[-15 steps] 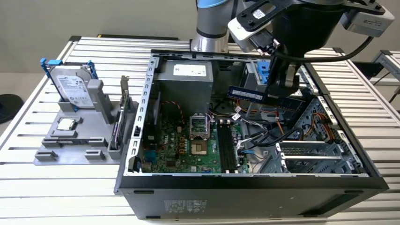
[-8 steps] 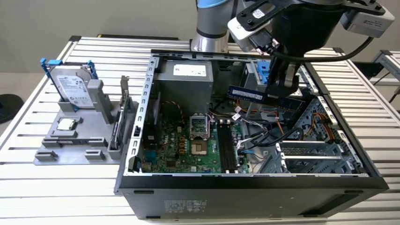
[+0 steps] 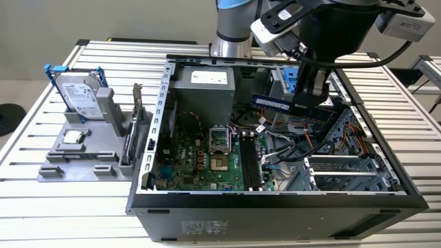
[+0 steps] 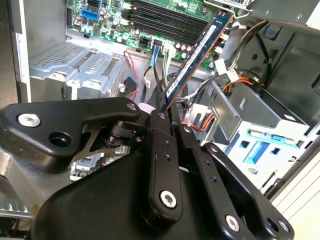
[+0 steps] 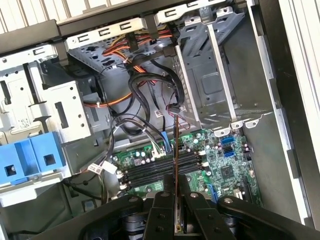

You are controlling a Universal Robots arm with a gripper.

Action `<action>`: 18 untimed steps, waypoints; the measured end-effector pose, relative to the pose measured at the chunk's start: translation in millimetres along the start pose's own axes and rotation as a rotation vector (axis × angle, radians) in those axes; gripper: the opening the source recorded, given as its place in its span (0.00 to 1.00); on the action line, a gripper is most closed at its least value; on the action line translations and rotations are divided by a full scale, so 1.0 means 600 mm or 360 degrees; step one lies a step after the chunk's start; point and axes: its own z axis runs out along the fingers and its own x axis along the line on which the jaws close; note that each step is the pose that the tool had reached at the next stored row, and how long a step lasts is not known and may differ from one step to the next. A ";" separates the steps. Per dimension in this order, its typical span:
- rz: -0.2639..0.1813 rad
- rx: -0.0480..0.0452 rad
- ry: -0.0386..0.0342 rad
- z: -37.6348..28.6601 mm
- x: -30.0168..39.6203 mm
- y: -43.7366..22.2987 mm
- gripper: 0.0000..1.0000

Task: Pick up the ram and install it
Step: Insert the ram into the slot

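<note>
My gripper (image 3: 305, 101) is shut on the ram (image 3: 274, 104), a long thin stick that hangs above the open computer case (image 3: 148, 155), over its rear right part in the exterior view. In the second wrist view the ram (image 4: 198, 49) sticks out from my gripper (image 4: 168, 111) toward the black memory slots (image 4: 165, 15). In the first wrist view the ram (image 5: 176, 145) appears edge-on between my fingers (image 5: 167, 197), over the slots (image 5: 160, 167). The slots (image 3: 251, 163) lie on the green motherboard, well below and in front of the stick.
A grey holder (image 3: 79, 155) on the exterior view's left carries a hard drive (image 3: 79, 95), a processor (image 3: 72, 137) and a bracketed card (image 3: 138, 116). Inside the case are the power supply (image 3: 205, 85), loose cables (image 3: 289, 142) and a drive cage (image 3: 344, 170).
</note>
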 end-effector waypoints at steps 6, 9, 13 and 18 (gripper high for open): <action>0.0014 0.0000 0.0000 0.000 0.000 0.000 0.00; 0.0021 0.0000 -0.0001 0.000 0.000 0.000 0.00; 0.0030 0.0000 -0.0001 0.000 0.000 0.000 0.00; 0.0041 0.0001 -0.0001 0.000 0.000 0.000 0.00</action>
